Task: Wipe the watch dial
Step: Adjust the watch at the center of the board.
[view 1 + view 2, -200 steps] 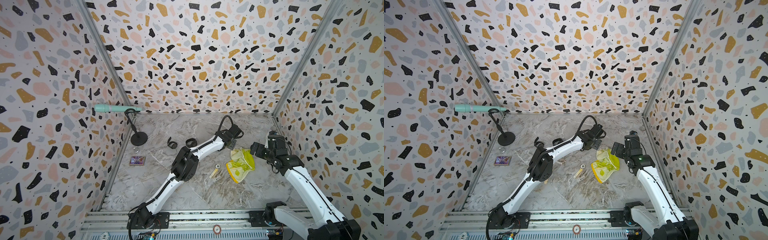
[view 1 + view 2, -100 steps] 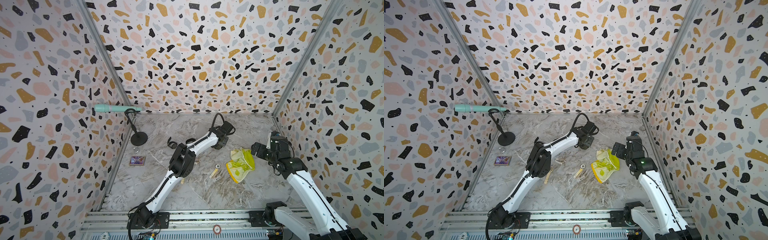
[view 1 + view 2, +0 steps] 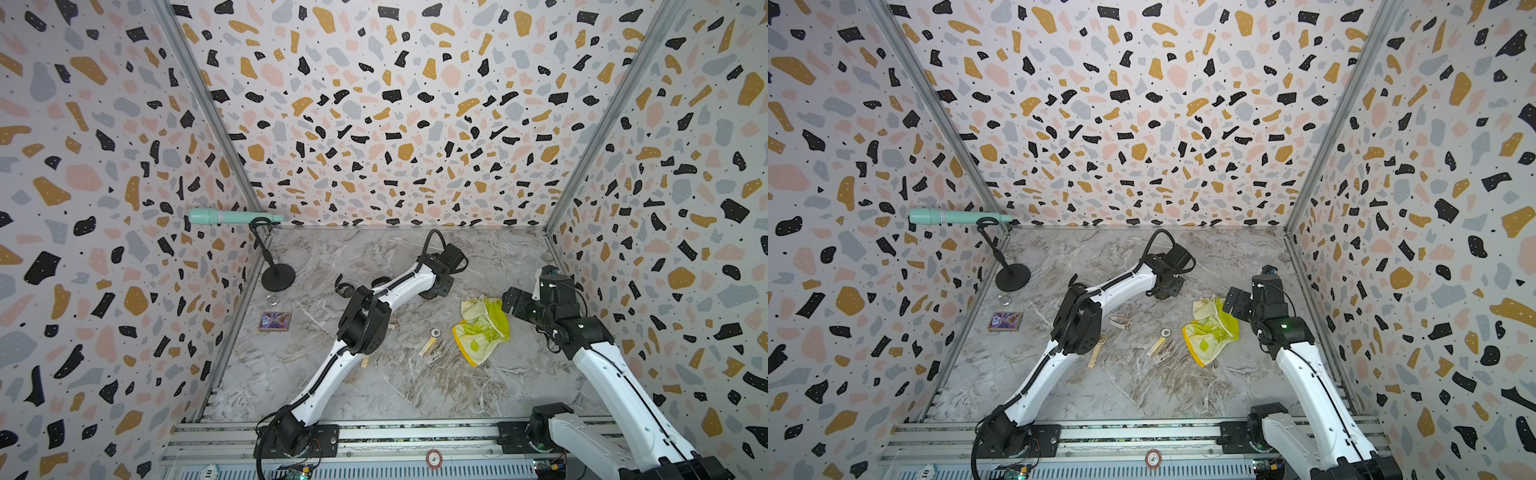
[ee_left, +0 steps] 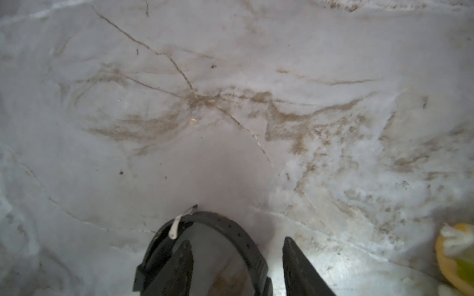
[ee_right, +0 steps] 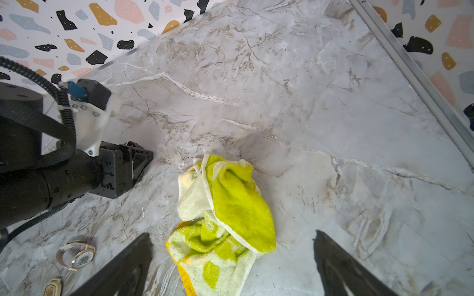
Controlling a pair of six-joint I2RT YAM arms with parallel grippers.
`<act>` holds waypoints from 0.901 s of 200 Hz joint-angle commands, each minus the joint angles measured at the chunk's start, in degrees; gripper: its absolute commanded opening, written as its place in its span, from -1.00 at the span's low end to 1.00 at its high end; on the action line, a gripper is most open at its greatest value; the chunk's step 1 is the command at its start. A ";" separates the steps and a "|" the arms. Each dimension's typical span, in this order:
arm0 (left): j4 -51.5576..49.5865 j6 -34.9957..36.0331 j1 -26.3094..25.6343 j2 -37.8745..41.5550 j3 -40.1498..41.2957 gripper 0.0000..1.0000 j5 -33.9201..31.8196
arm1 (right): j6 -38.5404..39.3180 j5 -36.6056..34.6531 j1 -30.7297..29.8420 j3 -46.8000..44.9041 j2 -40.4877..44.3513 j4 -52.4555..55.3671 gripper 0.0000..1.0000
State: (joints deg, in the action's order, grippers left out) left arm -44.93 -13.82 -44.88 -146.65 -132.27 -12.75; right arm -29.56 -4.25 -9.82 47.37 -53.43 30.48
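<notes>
While the right gripper (image 5: 232, 233) has stayed in its place, spread wide and hovering over the yellow-green cloth (image 5: 230, 194), my left arm has made the real change. One second ago the left gripper (image 4: 237, 241) was just beside the far edge of the cloth. Now it has swung away toward 10 o'clock and come down on a black watch (image 4: 223, 221), which lies at about 1 o'clock from the middle of the table (image 3: 415, 395). Its jaws are narrowing but not yet closed: one finger stands inside the loop of the band and the other outside, with a gap remaining. I think the dial is under the gripper body, but the wrist view is too near to show it.

For the task, I judge that the watch is being secured first. The cloth, at 3 o'clock, is not lifted and no wiping has begun. A pale watch (image 3: 434, 332) lies near the cloth, at its 9 o'clock.

Proper containers I do not see. The only holder is the black stand (image 3: 277, 276) at 10 o'clock, whose ring carries a mint-green handle (image 3: 224, 216).
</notes>
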 commanded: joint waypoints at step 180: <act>-6.36 0.55 1.94 0.44 2.07 -0.79 2.81 | -3.27 -0.23 -0.20 -2.59 5.73 3.00 0.98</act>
State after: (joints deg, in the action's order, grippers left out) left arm -48.93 -13.45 -43.72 -146.43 -132.11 -11.35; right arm -31.92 -4.10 -9.82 45.30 -49.19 31.94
